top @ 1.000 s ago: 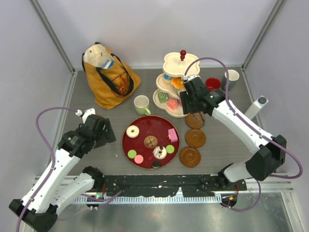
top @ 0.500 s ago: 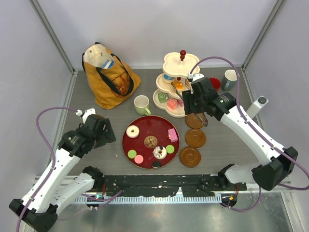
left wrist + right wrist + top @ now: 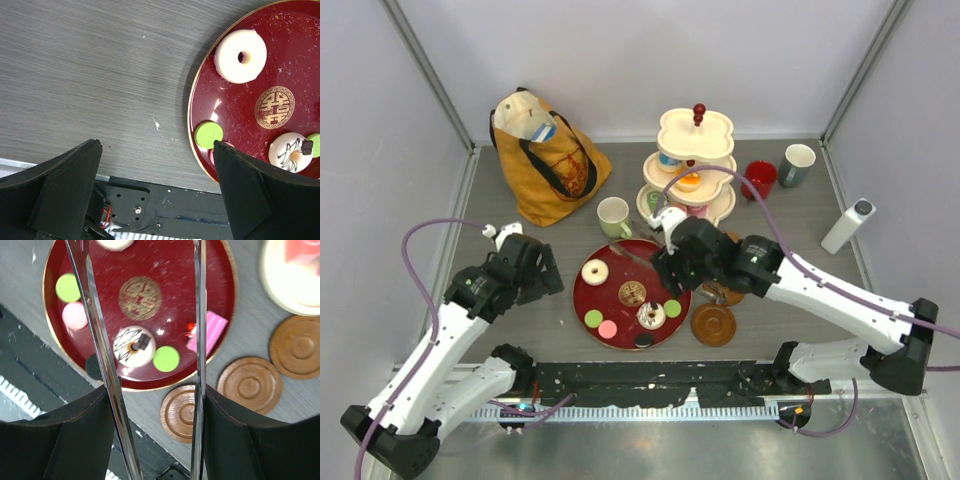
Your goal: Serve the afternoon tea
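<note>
At the far left, the mustard-yellow tote bag [image 3: 545, 150] slumps at 11 o'clock of the table [image 3: 550, 320]. Nearer us, the left gripper [image 3: 525, 268] hangs over bare tabletop at 9 o'clock of the dark-red tray [image 3: 605, 300]. We see its jaws spread as wide as they go, with nothing between them. The pale green mug [image 3: 613, 216] stands just off the tray's rim near 12 o'clock.

Around the tray's gold emblem [image 3: 632, 293] we count:
- a white donut [image 3: 594, 271] at 10 o'clock
- a green macaron [image 3: 593, 318] at 8
- a pink macaron [image 3: 608, 328] at 7
- a dark pastry [image 3: 643, 340] at 6
- a drizzled donut [image 3: 651, 316] at 5
- a second green macaron [image 3: 672, 308] at 4

The right gripper [image 3: 668, 262] hovers over the tray's 2 o'clock side, clamped on metal tongs [image 3: 102, 350]. Their blades stand apart and, as far as the blurred wrist view lets us judge, pinch nothing. That view also shows a pink slice [image 3: 207, 335] by the rim on the side of the wooden coasters [image 3: 249, 385].

At 1 o'clock of the tray rises the tiered stand [image 3: 695, 135], with small pastries [image 3: 688, 182] on its lower tiers. The red mug [image 3: 760, 178] and grey-blue mug [image 3: 798, 163] stand at its 3 o'clock.
</note>
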Controlling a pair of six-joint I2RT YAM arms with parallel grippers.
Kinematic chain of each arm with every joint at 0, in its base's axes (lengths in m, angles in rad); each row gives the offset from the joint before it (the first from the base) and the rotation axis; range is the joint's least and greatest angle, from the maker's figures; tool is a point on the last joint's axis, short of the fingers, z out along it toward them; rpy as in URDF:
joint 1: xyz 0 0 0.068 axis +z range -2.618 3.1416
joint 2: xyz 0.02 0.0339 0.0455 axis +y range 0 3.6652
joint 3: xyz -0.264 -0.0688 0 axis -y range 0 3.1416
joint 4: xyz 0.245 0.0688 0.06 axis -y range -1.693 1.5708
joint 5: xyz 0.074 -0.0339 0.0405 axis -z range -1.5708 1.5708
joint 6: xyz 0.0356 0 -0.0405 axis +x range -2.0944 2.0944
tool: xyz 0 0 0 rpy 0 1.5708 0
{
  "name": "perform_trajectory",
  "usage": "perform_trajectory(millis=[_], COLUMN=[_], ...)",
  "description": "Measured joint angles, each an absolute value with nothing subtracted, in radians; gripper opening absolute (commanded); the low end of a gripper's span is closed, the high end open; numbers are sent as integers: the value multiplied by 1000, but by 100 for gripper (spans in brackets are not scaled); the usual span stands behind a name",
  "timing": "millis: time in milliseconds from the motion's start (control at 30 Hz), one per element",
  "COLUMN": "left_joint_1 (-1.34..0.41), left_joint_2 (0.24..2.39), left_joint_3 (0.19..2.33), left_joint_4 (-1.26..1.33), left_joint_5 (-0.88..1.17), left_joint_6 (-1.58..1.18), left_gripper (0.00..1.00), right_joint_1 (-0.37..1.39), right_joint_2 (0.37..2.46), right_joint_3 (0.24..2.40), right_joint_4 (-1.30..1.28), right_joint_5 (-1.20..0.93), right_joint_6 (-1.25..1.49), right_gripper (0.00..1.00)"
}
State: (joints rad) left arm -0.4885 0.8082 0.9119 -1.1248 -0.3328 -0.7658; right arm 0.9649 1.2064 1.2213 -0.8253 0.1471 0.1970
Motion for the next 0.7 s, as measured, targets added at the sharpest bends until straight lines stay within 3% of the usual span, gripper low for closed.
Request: perform_trajectory(millis=[233, 467, 700], left_joint_1=[-488, -488, -489], left_joint_2=[784, 593, 402], left_joint_3=[945, 882, 787], left_joint_4=[-1116, -1047, -966], left_joint_5=[-315, -175, 8], left_joint_6=[-752, -744, -735], left_gripper=[100, 100, 100], right_joint_1=[1099, 1125, 1124], right_joint_2=[1383, 1610, 1697], right_joint_3=[1202, 1219, 1263], right_joint_4=[-775, -745, -729], right_joint_5=[132, 132, 152], right_joint_6=[194, 194, 194], right_gripper=[65, 66, 68])
